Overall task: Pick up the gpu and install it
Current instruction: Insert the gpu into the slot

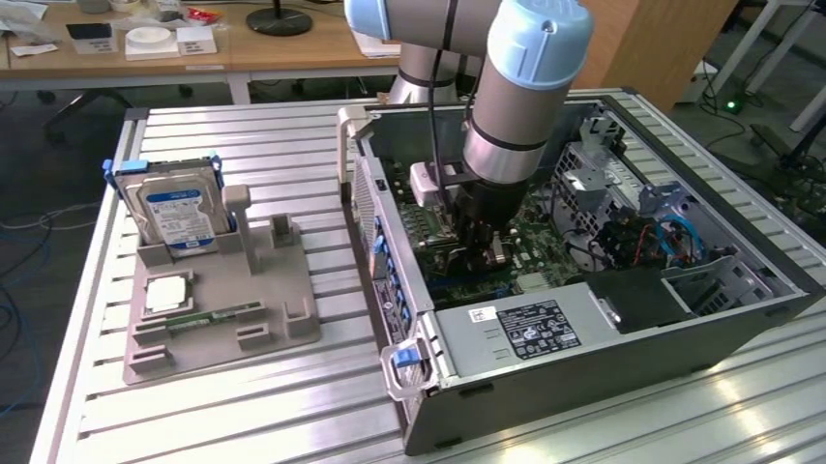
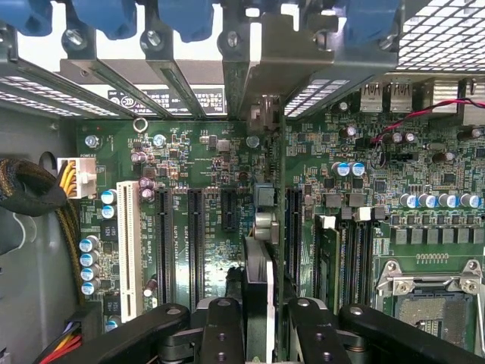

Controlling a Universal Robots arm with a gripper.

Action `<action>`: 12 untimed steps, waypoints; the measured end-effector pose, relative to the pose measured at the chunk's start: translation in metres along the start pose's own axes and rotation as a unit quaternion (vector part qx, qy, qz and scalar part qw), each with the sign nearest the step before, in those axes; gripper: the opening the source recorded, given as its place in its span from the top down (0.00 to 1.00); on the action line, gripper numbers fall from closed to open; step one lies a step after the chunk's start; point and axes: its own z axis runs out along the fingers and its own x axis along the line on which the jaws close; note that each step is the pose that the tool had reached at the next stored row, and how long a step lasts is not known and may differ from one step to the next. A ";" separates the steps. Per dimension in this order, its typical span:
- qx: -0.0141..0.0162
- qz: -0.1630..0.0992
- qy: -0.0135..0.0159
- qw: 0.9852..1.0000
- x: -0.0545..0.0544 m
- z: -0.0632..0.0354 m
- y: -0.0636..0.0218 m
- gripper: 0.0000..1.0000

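Exterior view: my own arm covers most of the card where my gripper (image 1: 475, 253) reaches down into the open computer case (image 1: 606, 319), and I cannot make out the card's lower edge there. Wrist view: the gpu (image 2: 259, 277) stands edge-on and upright, clamped between my fingers (image 2: 221, 334). Its bracket end points toward the case's rear wall, under the blue latches (image 2: 114, 15). The card itself hides whether it touches a slot on the motherboard (image 2: 189, 152). The case lies on a slatted metal table (image 1: 258, 145). Near the table's edge at the exterior view's left sits a grey holder (image 1: 258, 290), with a hard drive (image 1: 181, 217) upright in it and a memory stick (image 1: 213, 316) lying flat. Wooden desks (image 1: 297, 53) stand beyond the table's far edge.
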 end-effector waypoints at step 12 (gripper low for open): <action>0.000 0.000 0.000 1.000 0.000 0.0020 0.0001 0.73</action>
